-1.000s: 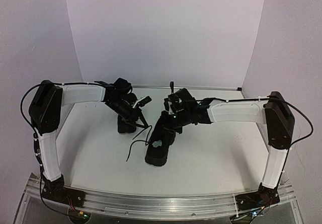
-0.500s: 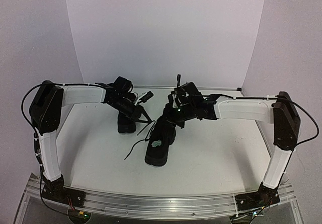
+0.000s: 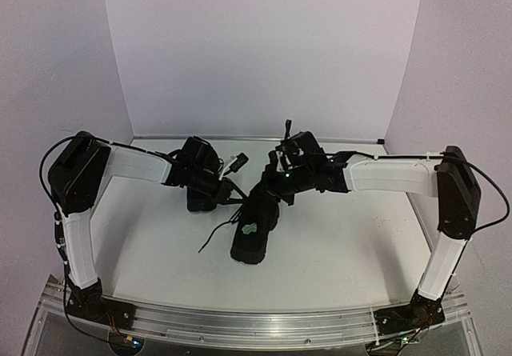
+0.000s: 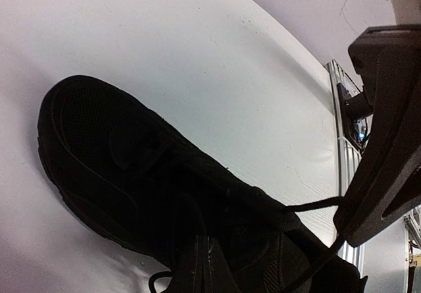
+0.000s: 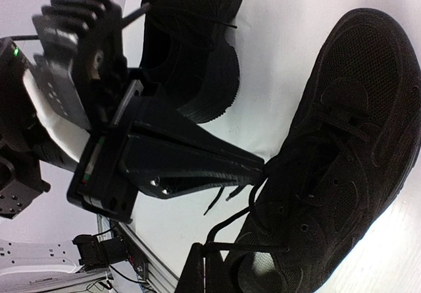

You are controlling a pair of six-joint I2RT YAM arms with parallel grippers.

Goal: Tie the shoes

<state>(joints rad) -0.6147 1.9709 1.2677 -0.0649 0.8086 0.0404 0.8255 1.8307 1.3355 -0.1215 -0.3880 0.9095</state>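
Note:
Two black shoes stand on the white table. The near shoe [image 3: 253, 240] [image 5: 342, 141] [image 4: 131, 155] shows a pale patch inside; the far shoe [image 3: 198, 200] [image 5: 194, 43] sits behind my left arm. My left gripper [image 3: 237, 197] [image 4: 209, 266] [image 5: 262, 169] is shut, its tips at the near shoe's lacing, and a lace seems pinched between them, with loose ends dangling below. My right gripper [image 3: 266, 194] [image 5: 205, 266] [image 4: 375, 187] is shut on a thin black lace [image 5: 263, 245] stretched from the shoe's opening. The two grippers nearly meet over this shoe.
A loose lace end [image 3: 205, 242] trails over the table left of the near shoe. White walls [image 3: 264, 52] enclose the back and sides. An aluminium rail [image 3: 256, 324] runs along the near edge by the arm bases.
My left gripper has swung right and lower, onto the near shoe's lacing. My right gripper moved right and back with the lace in the first half second, then held. Both stay shut.

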